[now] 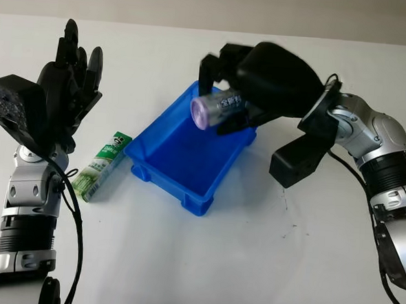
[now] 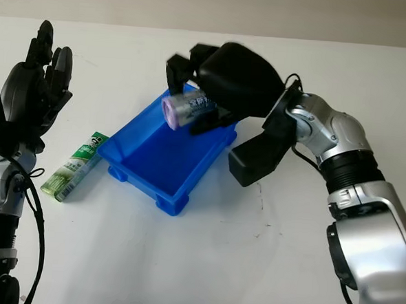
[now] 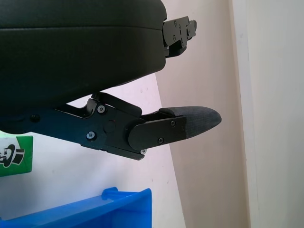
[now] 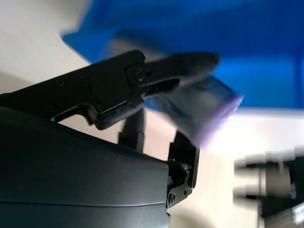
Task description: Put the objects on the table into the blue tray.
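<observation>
A blue tray (image 1: 168,165) sits mid-table, nothing visible lying inside it. My right hand (image 1: 228,98) hovers over the tray's far right corner, shut on a clear cylindrical bottle with a purple end (image 1: 214,110), held on its side above the tray; it is also seen as the bottle (image 4: 206,107) between black fingers (image 4: 156,78). A green-and-white tube package (image 1: 103,165) lies on the table just left of the tray. My left hand (image 1: 69,82) is raised at the left, open, above and left of the package.
The white table (image 1: 266,252) stretches wide in front and to the right of the tray. The tray's corner (image 3: 123,204) and a bit of the green package (image 3: 14,154) show under the left hand.
</observation>
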You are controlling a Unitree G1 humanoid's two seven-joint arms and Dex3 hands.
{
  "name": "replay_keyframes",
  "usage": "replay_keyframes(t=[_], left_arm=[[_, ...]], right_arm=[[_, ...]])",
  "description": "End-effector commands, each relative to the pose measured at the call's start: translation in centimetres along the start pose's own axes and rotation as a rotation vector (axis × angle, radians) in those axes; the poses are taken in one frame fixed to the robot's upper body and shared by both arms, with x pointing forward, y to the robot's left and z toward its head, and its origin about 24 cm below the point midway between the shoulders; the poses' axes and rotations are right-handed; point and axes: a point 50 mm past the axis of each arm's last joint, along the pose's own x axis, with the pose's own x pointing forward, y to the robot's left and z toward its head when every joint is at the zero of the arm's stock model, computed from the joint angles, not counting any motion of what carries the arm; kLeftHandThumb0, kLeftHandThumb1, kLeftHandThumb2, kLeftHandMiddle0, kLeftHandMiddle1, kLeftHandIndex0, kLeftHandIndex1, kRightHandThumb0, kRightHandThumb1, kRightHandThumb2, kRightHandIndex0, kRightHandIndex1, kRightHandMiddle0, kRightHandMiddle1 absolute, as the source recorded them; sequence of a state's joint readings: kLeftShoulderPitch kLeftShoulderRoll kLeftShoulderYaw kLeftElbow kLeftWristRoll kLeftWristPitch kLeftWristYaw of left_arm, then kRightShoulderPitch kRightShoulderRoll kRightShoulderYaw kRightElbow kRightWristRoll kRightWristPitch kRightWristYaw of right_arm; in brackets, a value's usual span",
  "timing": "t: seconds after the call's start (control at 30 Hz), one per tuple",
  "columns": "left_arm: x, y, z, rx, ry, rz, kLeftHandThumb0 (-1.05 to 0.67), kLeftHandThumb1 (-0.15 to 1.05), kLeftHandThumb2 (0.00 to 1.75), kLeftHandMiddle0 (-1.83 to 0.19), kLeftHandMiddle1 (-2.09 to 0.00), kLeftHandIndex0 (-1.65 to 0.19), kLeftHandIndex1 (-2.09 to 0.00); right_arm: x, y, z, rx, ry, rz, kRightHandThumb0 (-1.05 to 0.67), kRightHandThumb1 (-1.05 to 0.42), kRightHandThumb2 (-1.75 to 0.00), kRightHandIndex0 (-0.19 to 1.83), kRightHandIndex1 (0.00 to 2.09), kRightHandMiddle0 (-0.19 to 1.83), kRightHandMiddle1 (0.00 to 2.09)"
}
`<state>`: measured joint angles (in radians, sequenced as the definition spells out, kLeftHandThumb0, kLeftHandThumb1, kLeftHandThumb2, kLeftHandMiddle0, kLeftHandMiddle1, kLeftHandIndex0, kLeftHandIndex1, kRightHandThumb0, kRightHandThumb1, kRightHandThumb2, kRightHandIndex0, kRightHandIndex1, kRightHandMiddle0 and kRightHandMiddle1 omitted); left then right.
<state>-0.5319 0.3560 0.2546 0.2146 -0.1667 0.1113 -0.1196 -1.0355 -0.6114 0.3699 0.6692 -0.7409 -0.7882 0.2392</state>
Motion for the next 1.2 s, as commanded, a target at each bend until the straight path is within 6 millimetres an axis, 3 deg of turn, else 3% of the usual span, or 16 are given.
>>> replay_keyframes(t=[0.0,0.13,0.23,0.53,0.8,0.9,1.0,1.17], left_arm=[[-0.1,0.2,0.0,-0.005,-0.014,0.006,-0.66,1.05,0.53,0.18,-0.05,0.19,-0.04],[0.0,0.1,-0.1,-0.006,-0.017,-0.005,-0.67,1.05,0.52,0.19,-0.05,0.19,-0.04],[0.0,0.1,-0.1,0.0,-0.011,-0.017,-0.67,1.05,0.53,0.19,-0.03,0.19,-0.02],[-0.3,0.2,0.5,0.024,-0.013,-0.007,-0.62,1.05,0.52,0.17,-0.05,0.16,-0.04],[-1.6,2.1,2.9,0.317,0.04,-0.128,-0.54,1.05,0.32,0.09,-0.07,0.09,-0.08],[-2.2,2.8,3.8,0.545,0.097,-0.134,-0.6,1.05,0.33,0.01,-0.09,0.02,-0.11],[-3.5,2.6,5.1,0.761,0.202,-0.129,-0.61,1.05,0.36,-0.05,-0.09,-0.02,-0.11],[-6.1,1.7,5.5,0.895,0.24,-0.071,-0.65,1.05,0.34,-0.11,-0.09,-0.09,-0.13]], right_arm=[[-0.4,-0.6,0.0,-0.004,0.016,0.035,-0.85,-1.05,-0.37,-0.08,0.13,-0.13,0.25],[-0.8,-0.4,0.1,0.016,0.028,0.075,-0.89,-1.05,-0.43,-0.18,0.01,-0.19,0.03],[-1.0,-0.5,0.2,0.007,0.027,0.042,-0.9,-1.05,-0.5,-0.19,0.0,-0.19,0.0],[-1.8,-1.0,-0.2,0.058,0.062,-0.076,-0.86,-1.05,-0.5,-0.19,0.0,-0.19,0.0],[-3.1,-1.0,-0.8,0.082,0.092,-0.126,-0.83,-1.05,-0.5,-0.19,0.0,-0.19,0.0],[-3.5,-0.8,-1.1,0.088,0.101,-0.13,-0.82,-1.05,-0.49,-0.19,0.0,-0.19,0.0],[-3.8,-0.7,-1.3,0.083,0.113,-0.118,-0.82,-1.05,-0.48,-0.19,0.0,-0.19,0.0],[-4.0,-0.7,-1.4,0.096,0.116,-0.122,-0.82,-1.05,-0.48,-0.19,0.0,-0.19,0.0]])
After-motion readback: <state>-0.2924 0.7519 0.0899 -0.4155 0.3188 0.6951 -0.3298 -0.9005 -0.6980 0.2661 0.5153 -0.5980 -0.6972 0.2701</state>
